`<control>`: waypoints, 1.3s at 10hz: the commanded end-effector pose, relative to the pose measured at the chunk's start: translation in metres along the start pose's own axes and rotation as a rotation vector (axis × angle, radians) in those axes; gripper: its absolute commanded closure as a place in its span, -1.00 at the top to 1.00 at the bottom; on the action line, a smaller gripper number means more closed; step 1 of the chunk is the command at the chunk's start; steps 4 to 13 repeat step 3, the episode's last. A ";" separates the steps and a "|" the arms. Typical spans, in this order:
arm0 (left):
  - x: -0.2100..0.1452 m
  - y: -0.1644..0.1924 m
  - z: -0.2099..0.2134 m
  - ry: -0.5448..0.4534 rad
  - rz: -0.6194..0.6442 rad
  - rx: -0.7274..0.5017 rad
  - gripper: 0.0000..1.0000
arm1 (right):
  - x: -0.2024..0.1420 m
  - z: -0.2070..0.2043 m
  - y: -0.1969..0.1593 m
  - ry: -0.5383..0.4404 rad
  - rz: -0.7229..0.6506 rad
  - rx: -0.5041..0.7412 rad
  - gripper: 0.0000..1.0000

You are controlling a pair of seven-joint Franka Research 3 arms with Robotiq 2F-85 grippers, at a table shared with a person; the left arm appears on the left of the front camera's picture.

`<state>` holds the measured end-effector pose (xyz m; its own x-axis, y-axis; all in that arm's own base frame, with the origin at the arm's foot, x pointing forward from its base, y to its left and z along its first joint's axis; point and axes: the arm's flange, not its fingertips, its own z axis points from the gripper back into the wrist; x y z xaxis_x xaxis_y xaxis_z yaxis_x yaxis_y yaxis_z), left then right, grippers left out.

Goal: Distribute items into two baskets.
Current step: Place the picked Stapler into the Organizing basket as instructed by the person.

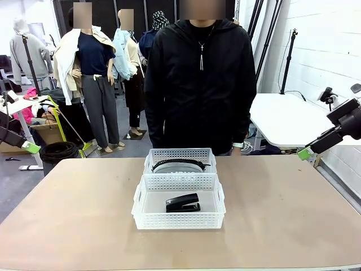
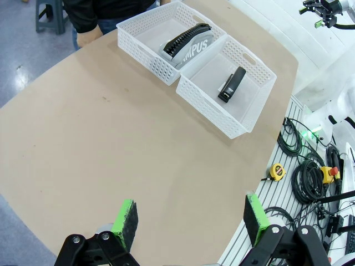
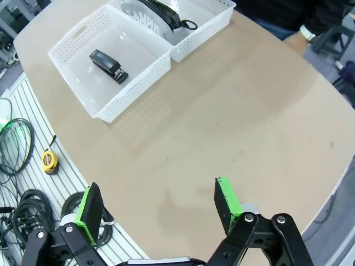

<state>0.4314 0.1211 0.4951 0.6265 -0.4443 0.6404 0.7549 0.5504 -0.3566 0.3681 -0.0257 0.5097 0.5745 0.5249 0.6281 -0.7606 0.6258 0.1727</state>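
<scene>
Two white perforated baskets stand end to end at the table's middle. A small black stapler (image 1: 182, 202) lies in the near basket (image 1: 179, 219). The far basket (image 1: 180, 153) holds the grey fabric piece (image 1: 179, 165) with black edging. From the left wrist view, stapler (image 2: 232, 84) and "CAMPUS" fabric (image 2: 191, 44) lie far ahead of my open left gripper (image 2: 189, 219). My right gripper (image 3: 158, 206) is open too, with nothing between its fingers, well away from the stapler (image 3: 109, 66) and the fabric (image 3: 152, 16). In the front view my left gripper (image 1: 29, 147) hangs at the far left and my right gripper (image 1: 305, 153) at the far right, both above the table's edges.
A person in black (image 1: 200, 84) stands at the far side, right behind the baskets. Beside the table's edge lie a yellow tape measure (image 2: 275, 172) and coiled cables (image 2: 308, 183). Wide bare tabletop (image 1: 79, 203) surrounds the baskets.
</scene>
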 end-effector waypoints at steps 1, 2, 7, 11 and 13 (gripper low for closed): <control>0.000 -0.001 0.001 -0.015 -0.003 -0.009 1.00 | 0.002 0.000 0.001 0.005 -0.017 -0.008 1.00; 0.000 -0.001 0.001 -0.015 -0.003 -0.009 1.00 | 0.002 0.000 0.001 0.005 -0.017 -0.008 1.00; 0.000 -0.001 0.001 -0.015 -0.003 -0.009 1.00 | 0.002 0.000 0.001 0.005 -0.017 -0.008 1.00; 0.000 -0.001 0.001 -0.015 -0.003 -0.009 1.00 | 0.002 0.000 0.001 0.005 -0.017 -0.008 1.00; 0.000 -0.001 0.001 -0.015 -0.003 -0.009 1.00 | 0.002 0.000 0.001 0.005 -0.017 -0.008 1.00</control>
